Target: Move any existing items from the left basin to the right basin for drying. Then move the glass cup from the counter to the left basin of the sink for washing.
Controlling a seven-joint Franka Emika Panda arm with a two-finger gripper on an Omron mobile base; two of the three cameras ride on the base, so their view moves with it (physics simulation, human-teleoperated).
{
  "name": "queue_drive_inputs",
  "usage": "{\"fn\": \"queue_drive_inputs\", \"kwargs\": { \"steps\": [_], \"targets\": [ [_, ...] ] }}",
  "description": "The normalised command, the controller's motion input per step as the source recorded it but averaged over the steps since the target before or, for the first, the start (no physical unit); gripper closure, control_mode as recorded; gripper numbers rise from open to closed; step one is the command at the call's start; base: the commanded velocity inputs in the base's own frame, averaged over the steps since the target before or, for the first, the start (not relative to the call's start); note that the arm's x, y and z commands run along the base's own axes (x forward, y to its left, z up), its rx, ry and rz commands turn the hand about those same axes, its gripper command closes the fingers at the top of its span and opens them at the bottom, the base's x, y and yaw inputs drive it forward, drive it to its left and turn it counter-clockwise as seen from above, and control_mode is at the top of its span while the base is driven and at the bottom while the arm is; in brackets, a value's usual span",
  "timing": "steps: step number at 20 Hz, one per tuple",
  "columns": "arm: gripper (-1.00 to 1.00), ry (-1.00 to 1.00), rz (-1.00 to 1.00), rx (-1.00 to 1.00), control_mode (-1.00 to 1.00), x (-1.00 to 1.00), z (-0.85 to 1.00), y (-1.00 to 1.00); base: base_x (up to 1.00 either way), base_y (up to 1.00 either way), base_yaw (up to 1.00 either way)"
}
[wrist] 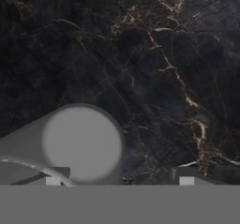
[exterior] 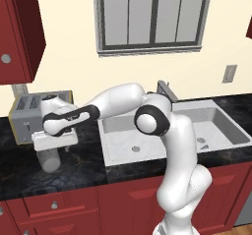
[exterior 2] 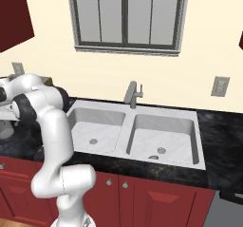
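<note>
The glass cup (exterior: pixel 49 161) stands upright on the black counter (exterior: pixel 19 172) in front of the toaster, left of the sink (exterior: pixel 170 155). My gripper (exterior: pixel 51 149) hangs straight down onto its top. Seen from the hand, the cup (wrist: pixel 79 143) lies low and left. One fingertip (wrist: pixel 57 175) shows within the cup's outline and the other (wrist: pixel 186 176) over bare counter, so the open jaws straddle the cup's right wall. A tiny grey item (exterior 2: pixel 153 157) lies in the right basin (exterior 2: pixel 178 126) near its drain. The left basin (exterior 2: pixel 107 121) holds only its drain.
A silver toaster (exterior: pixel 37 113) stands just behind the cup and the hand. The grey faucet (exterior 2: pixel 133 94) rises behind the divider between the basins. My arm's elbow (exterior: pixel 152 120) hangs over the left basin. Dark red cabinets sit above at the left and below the counter.
</note>
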Motion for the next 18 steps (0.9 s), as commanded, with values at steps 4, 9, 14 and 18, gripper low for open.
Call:
{"fn": "queue_drive_inputs", "kwargs": {
  "steps": [4, 9, 14, 18],
  "targets": [
    [1.0, 0.0, 0.0, 0.0, -1.0, -0.14, -0.08, 0.05, 0.0, 0.0, 0.0],
    [1.0, 0.0, 0.0, 0.0, -1.0, -0.08, -0.04, 0.0, 0.0, 0.0, 0.0],
    [1.0, 0.0, 0.0, 0.0, -1.0, -0.06, 0.05, -0.03, 0.0, 0.0, 0.0],
    [1.0, -0.04, -0.05, 0.0, -1.0, -0.21, 0.33, -0.08, 0.0, 0.0, 0.0]
  ]
}}
